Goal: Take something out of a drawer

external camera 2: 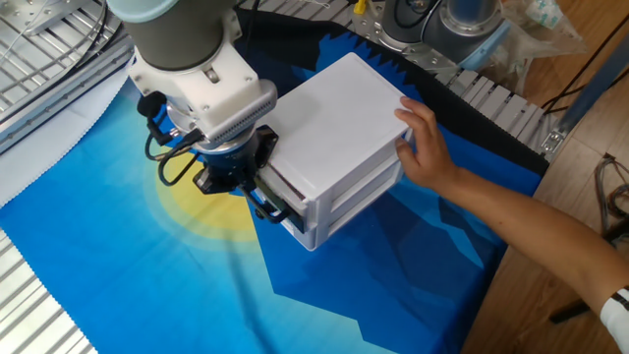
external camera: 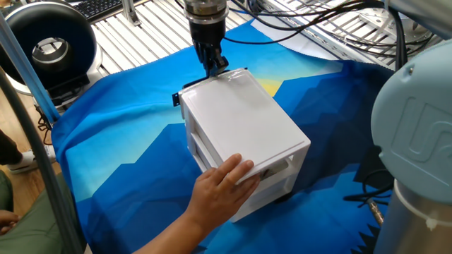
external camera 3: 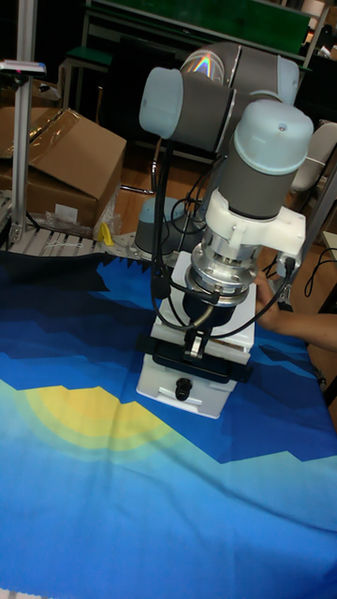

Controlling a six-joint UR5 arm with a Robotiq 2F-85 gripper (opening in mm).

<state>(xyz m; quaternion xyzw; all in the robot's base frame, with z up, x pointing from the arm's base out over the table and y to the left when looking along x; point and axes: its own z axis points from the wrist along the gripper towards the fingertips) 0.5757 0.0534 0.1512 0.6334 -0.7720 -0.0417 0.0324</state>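
Observation:
The white drawer unit [external camera: 240,127] stands on the blue cloth. Its top drawer [external camera 2: 283,203] sticks out of the unit by a narrow strip. A long black handle [external camera 3: 198,363] runs across the drawer's front. My gripper [external camera: 213,69] points down at that front and is shut on the handle; it also shows in the other fixed view [external camera 2: 257,195] and the tall view [external camera 3: 194,352]. Below it sits the lower drawer [external camera 3: 183,389] with a small black knob, closed. The wooden cube is hidden. A person's hand [external camera: 222,182] presses on the unit's rear.
The person's arm [external camera 2: 531,231] reaches in from the side away from me. A black round device [external camera: 49,44] stands at the back left on the metal slats. My own arm's grey body [external camera: 417,134] rises at the right. A cardboard box [external camera 3: 56,168] lies behind the table.

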